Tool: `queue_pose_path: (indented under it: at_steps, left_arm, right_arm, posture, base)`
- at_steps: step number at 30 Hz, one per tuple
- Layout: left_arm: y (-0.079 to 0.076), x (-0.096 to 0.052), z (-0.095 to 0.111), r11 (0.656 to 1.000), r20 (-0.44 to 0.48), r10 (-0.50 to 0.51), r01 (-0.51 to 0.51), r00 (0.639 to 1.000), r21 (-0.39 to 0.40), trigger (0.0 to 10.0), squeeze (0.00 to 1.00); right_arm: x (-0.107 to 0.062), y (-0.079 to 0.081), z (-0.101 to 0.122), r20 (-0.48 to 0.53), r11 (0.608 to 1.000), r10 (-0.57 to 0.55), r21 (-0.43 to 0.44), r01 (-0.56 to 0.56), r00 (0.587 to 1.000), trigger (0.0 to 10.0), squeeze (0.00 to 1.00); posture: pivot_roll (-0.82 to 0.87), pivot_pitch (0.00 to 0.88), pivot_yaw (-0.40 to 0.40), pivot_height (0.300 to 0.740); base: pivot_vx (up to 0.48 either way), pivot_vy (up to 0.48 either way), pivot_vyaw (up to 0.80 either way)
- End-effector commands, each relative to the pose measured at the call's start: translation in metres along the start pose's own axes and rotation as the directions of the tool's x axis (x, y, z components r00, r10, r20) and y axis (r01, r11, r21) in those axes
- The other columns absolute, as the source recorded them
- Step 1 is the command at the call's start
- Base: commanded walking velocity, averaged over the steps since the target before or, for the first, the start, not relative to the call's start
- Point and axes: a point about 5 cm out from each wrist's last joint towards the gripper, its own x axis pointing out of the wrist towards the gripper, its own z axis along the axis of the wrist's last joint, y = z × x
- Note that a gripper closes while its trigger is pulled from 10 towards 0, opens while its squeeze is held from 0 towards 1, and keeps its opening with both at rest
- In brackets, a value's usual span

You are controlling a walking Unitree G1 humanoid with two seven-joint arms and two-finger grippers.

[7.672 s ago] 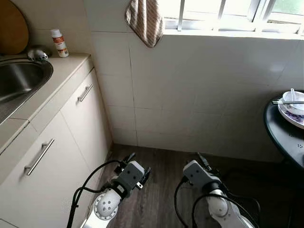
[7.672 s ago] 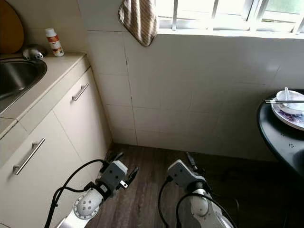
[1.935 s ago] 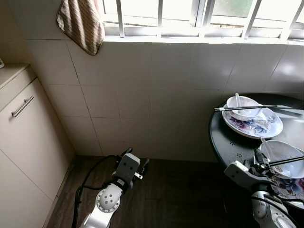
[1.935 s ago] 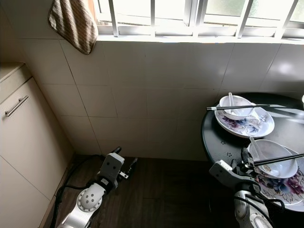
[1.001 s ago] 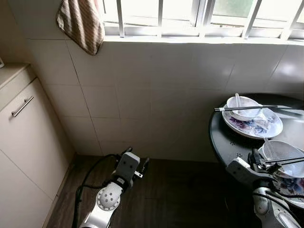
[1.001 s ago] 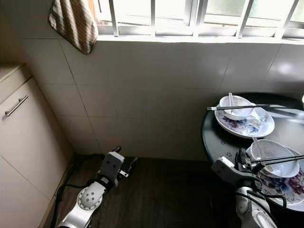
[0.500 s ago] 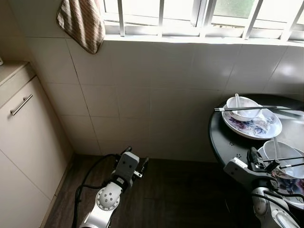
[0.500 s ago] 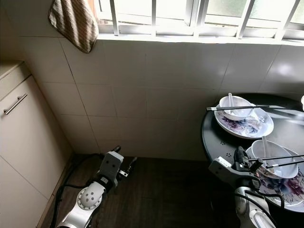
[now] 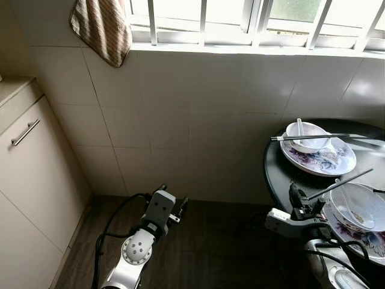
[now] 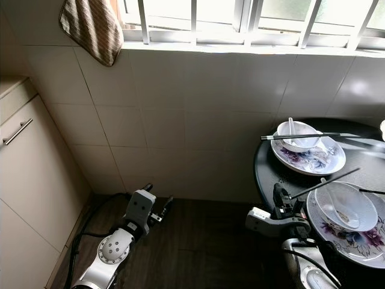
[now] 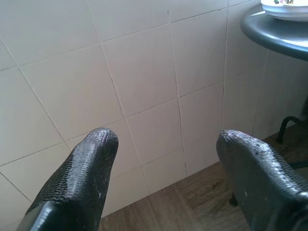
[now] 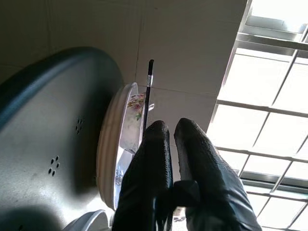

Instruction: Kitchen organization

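At the lower right of the frame, your right hand [image 9: 299,205] pinches one black chopstick [image 9: 340,183] at the edge of the round dark surface [image 9: 278,171]; lift it clear of the near bowl [image 9: 360,206] without tipping it. Two bowls, two flowered plates. The far bowl [image 9: 307,134] carries another chopstick pair. Your left hand [image 11: 163,159] hangs idle, fingers spread wide.

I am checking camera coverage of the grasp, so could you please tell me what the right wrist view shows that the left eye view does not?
The right wrist view shows the right gripper pinching a chopstick between its shut fingers. The left eye view adds the left gripper high over the floor, the striped towel, the cabinet and the near bowl with a spoon. Both show the round black table, a flowered plate, tiled wall and barred window.
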Motion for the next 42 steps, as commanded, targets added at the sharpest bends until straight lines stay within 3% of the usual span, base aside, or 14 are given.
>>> queue_pose_path:
  at_steps: [1, 9, 14, 22, 23, 24, 27, 37, 42]
  left_arm:
    - [0.000, 0.002, -0.001, 1.000, -0.013, -0.001, 0.001, 1.000, -0.011, 10.0, 0.00]
    - [-0.002, 0.003, 0.000, 1.000, -0.010, -0.001, 0.001, 1.000, -0.024, 10.0, 0.00]
    - [-0.002, 0.003, 0.000, 0.999, -0.009, 0.000, 0.000, 1.000, -0.033, 10.0, 0.00]
    - [0.000, 0.003, 0.001, 0.999, -0.002, 0.019, -0.019, 1.000, -0.051, 10.0, 0.00]
    - [0.001, 0.003, 0.001, 0.998, 0.001, 0.023, -0.022, 1.000, -0.055, 10.0, 0.00]
    - [0.001, 0.003, 0.002, 0.998, 0.007, 0.024, -0.023, 1.000, -0.055, 10.0, 0.00]
    - [0.002, 0.002, 0.002, 0.998, 0.012, 0.026, -0.025, 1.000, -0.054, 10.0, 0.00]
    - [0.005, 0.000, 0.003, 0.998, 0.024, 0.036, -0.035, 0.999, -0.062, 10.0, 0.00]
    - [0.007, -0.002, 0.003, 0.996, 0.027, 0.053, -0.051, 0.998, -0.070, 10.0, 0.00]
  right_arm:
    - [0.002, -0.004, -0.002, 0.020, 0.997, -0.035, -0.075, 0.037, 0.999, 0.0, 0.00]
    - [0.006, -0.011, -0.006, 0.006, 0.993, -0.090, -0.081, 0.090, 0.996, 0.0, 0.00]
    - [0.009, -0.023, -0.001, -0.004, 0.987, -0.157, 0.021, 0.157, 0.988, 0.0, 0.00]
    - [0.017, -0.040, 0.010, 0.042, 0.963, -0.251, 0.111, 0.245, 0.967, 0.2, 0.00]
    - [0.018, -0.043, 0.015, 0.057, 0.956, -0.267, 0.146, 0.256, 0.962, 4.2, 0.00]
    - [0.022, -0.049, 0.026, 0.088, 0.936, -0.293, 0.232, 0.267, 0.952, 10.0, 0.00]
    - [0.022, -0.055, 0.040, 0.155, 0.919, -0.317, 0.294, 0.263, 0.936, 10.0, 0.00]
    - [0.027, -0.058, 0.054, 0.214, 0.919, -0.338, 0.285, 0.273, 0.916, 10.0, 0.00]
    - [0.026, -0.058, 0.071, 0.294, 0.901, -0.311, 0.392, 0.183, 0.904, 10.0, 0.00]
  posture:
    - [-0.03, 0.000, -0.048, 0.740]
    - [-0.03, 0.000, -0.051, 0.740]
    - [-0.04, 0.000, -0.050, 0.740]
    - [-0.04, 0.000, -0.047, 0.740]
    - [-0.03, 0.000, -0.045, 0.740]
    - [-0.02, 0.000, -0.045, 0.740]
    - [-0.02, 0.000, -0.045, 0.740]
    - [-0.01, 0.000, -0.039, 0.740]
    - [0.00, 0.000, -0.037, 0.740]
  base:
    - [0.000, 0.000, 0.00]
    - [0.000, 0.000, 0.00]
    - [0.000, 0.000, 0.00]
    - [0.000, 0.000, 0.00]
    - [0.000, 0.000, 0.00]
    - [0.000, 0.000, 0.00]
    - [0.000, 0.000, 0.00]
    - [0.000, 0.000, 0.32]
    - [0.000, 0.000, 0.80]
